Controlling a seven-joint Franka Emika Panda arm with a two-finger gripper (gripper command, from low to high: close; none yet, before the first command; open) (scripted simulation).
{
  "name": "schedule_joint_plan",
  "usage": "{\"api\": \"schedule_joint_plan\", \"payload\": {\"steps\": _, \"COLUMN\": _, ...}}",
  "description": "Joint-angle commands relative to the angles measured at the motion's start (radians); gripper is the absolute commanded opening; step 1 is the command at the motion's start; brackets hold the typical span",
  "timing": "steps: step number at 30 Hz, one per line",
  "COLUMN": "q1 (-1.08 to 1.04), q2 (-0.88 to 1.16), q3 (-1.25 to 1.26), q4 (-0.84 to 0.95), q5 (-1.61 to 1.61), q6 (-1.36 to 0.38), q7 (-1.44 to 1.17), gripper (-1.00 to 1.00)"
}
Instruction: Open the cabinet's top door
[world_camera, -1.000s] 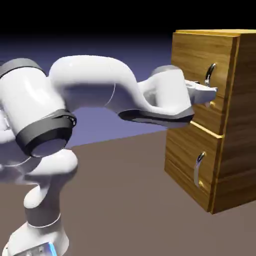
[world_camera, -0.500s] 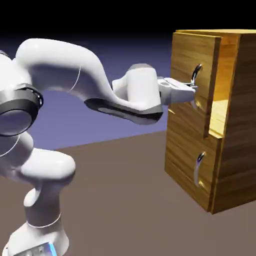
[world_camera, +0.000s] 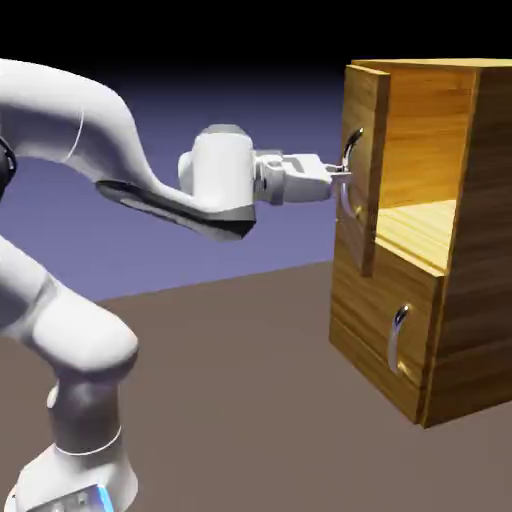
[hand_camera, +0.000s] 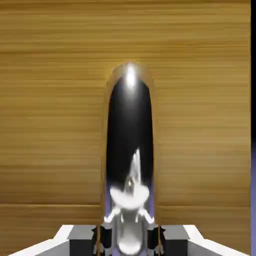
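The golden-brown wood cabinet (world_camera: 470, 250) stands at the exterior view's right. Its top door (world_camera: 363, 165) is swung far out on its left edge, so I see it nearly edge-on and the lit inside shelf shows behind it. My gripper (world_camera: 338, 174) is shut on the top door's curved silver handle (world_camera: 350, 180). In the hand view the handle (hand_camera: 130, 150) rises large between my fingertips (hand_camera: 102, 239), with the door's wood grain (hand_camera: 55, 100) filling the frame behind it.
The shorter lower door (world_camera: 385, 330) is closed, its small silver handle (world_camera: 398, 335) untouched. My white arm stretches in from the exterior view's left, level with the top door. A brown table (world_camera: 240, 400) lies below.
My gripper closed on the handle and pulled back to the exterior view's left. The top door swung from shut to wide open, baring the shelf inside.
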Motion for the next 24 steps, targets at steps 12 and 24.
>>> {"api": "schedule_joint_plan", "payload": {"steps": 12, "q1": -0.426, "q2": -0.045, "q3": 0.401, "q4": -0.015, "q5": 0.205, "q6": 0.125, "q7": 0.038, "gripper": -1.00}}
{"api": "schedule_joint_plan", "payload": {"steps": 24, "q1": -0.462, "q2": -0.145, "q3": 0.707, "q4": -0.038, "q5": 0.684, "q6": -0.167, "q7": -0.154, "gripper": -1.00}}
